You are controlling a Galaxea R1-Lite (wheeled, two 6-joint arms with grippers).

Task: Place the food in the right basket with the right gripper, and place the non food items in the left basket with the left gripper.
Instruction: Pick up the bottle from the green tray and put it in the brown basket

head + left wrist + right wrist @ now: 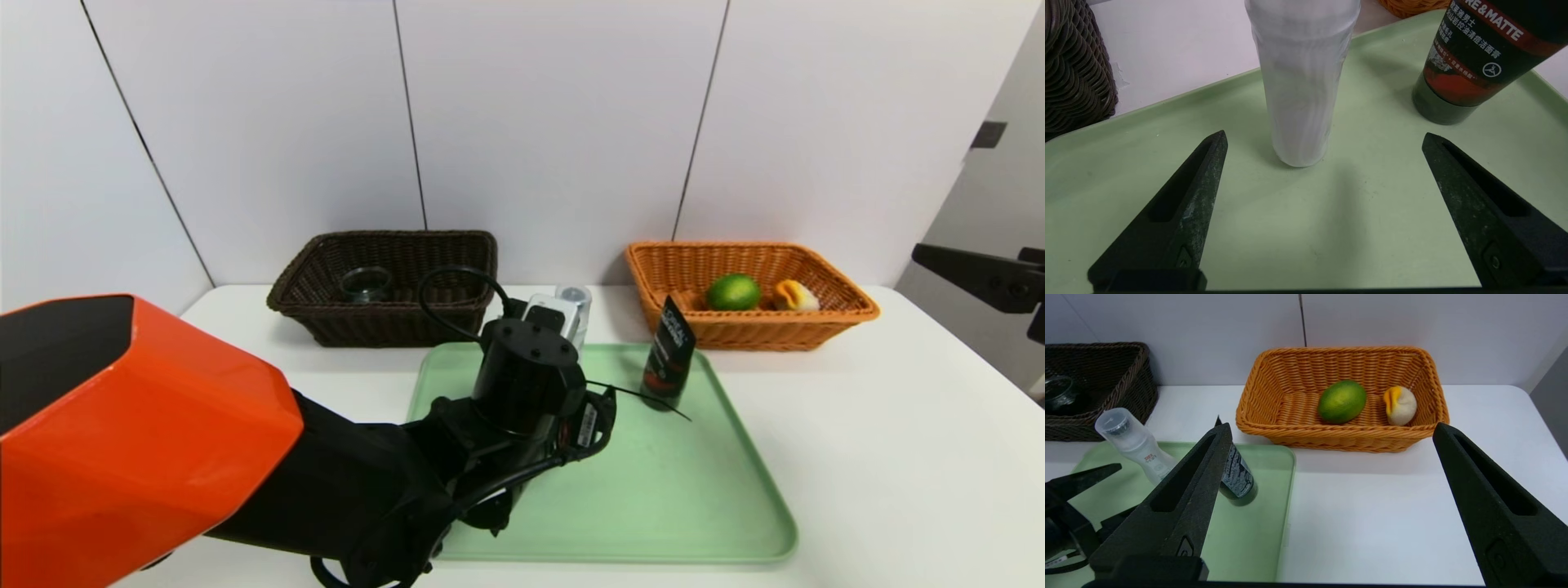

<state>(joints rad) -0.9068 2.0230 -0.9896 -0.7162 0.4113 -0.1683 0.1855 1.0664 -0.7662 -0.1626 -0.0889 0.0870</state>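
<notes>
On my green tray [678, 490]: one black tube [1474, 61] lettered "& MATTE", one clear bottle [1302, 81] upright. My left gripper [1323, 143] gapes wide before the bottle. Orange basket [1347, 437]: one lime [1342, 401], one bun [1399, 405]. My right gripper [1331, 433] also wide.

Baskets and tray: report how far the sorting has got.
Done: a lime and a yellow-white food item lie in the orange basket; a glass jar sits in the dark basket. In hand: the open left gripper faces the clear bottle. Left: that bottle and the black tube on the green tray.
</notes>
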